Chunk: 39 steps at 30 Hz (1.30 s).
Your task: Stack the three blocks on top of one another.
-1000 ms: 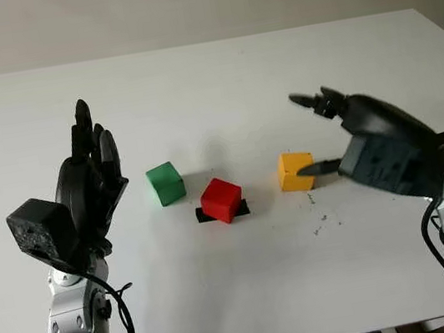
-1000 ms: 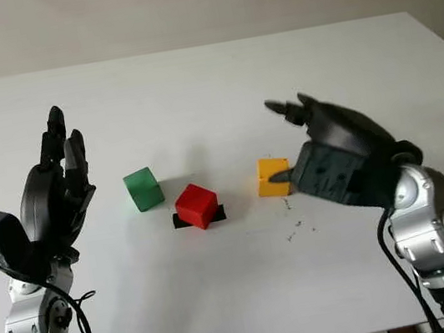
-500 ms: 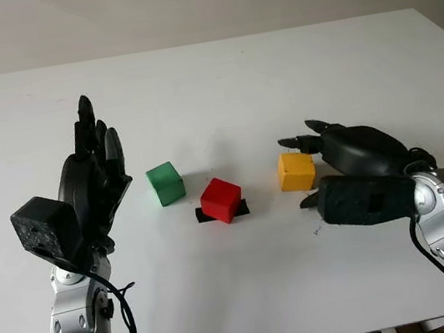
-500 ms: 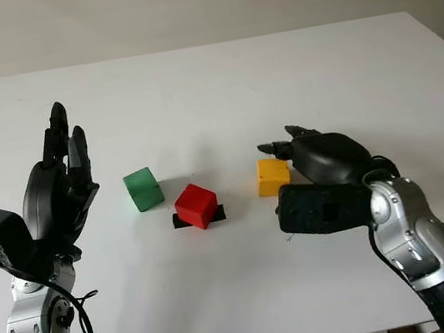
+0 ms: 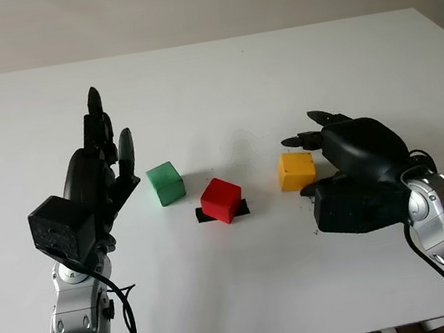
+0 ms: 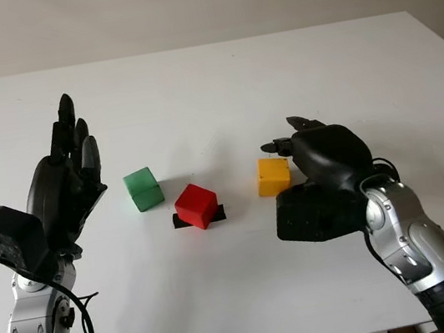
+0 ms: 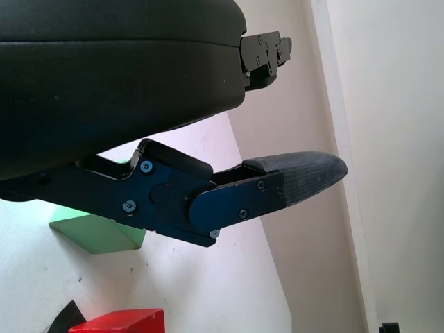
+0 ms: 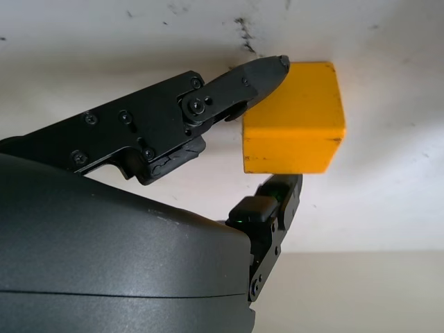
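Over the last second the right robot hand has dropped from a raised, tilted pose beside the small yellow cube-shaped block to table level, and its fingers now bracket that block: in the right wrist view one fingertip touches the block's edge while another finger sits close against the opposite face. The grasp looks nearly closed but not plainly clamped, and the block still sits on the white table, so the pick is judged to be just starting. The left robot hand has shifted only slightly; it hangs open and raised above the table, near the green cube-shaped block. The red cube-shaped block rests on a small black patch between the green and yellow ones, apart from both. No block is stacked yet; all three stand separately in a row, so the whole stacking job remains.
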### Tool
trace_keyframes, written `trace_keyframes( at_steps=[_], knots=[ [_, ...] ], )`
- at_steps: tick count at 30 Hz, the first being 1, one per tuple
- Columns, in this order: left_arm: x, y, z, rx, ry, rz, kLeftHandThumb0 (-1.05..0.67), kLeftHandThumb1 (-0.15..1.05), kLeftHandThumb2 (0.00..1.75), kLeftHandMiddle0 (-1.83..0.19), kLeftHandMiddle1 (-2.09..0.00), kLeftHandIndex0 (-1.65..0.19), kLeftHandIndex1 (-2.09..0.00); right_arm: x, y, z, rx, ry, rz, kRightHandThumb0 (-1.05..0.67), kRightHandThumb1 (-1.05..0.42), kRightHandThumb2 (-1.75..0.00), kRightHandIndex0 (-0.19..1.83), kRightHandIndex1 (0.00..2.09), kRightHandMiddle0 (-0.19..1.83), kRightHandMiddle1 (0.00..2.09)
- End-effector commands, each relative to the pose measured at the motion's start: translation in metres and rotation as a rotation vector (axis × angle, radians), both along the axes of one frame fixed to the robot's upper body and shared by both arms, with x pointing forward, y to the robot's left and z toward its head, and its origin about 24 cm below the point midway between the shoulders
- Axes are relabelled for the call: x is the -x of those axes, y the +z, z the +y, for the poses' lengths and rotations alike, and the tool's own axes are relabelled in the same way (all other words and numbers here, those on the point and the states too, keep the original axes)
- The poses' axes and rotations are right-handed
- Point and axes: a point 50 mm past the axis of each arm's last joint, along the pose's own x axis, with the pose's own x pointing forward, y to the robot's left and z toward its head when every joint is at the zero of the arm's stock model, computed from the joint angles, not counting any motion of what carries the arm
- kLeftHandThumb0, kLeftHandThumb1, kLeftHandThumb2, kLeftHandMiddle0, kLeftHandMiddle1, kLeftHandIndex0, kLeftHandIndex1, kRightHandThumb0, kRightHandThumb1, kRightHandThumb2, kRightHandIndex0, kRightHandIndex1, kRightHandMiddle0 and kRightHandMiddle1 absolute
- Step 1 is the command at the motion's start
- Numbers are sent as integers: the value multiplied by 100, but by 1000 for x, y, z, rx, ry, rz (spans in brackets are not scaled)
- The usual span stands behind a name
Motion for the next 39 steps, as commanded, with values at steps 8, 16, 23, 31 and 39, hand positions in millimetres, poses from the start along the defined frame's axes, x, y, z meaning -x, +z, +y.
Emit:
trace_keyframes(
  at_steps=[8,16,23,31,39],
  knots=[
    [-1,6,2,-64,27,-11,-71,105,62,16,-6,16,-5,-1,2,0,-56,2,-47,-45,-95,-5,40,7,54,106],
    [-2,4,2,-61,52,0,-71,105,60,14,-6,15,-5,-2,1,-1,-59,15,-34,-43,-95,-5,41,6,51,121],
    [-2,4,2,-55,51,-5,-70,105,61,14,-6,15,-5,-5,10,-2,-291,-4,51,-39,-95,-6,38,4,40,138],
    [0,3,1,-44,44,-11,-69,105,60,13,-6,14,-6,-11,38,0,-594,35,114,-36,-93,-5,35,4,36,139],
    [2,2,1,-37,58,-2,-69,105,60,14,-5,14,-5,-7,49,20,-755,130,187,-41,-95,-6,35,5,35,149]
  ],
)
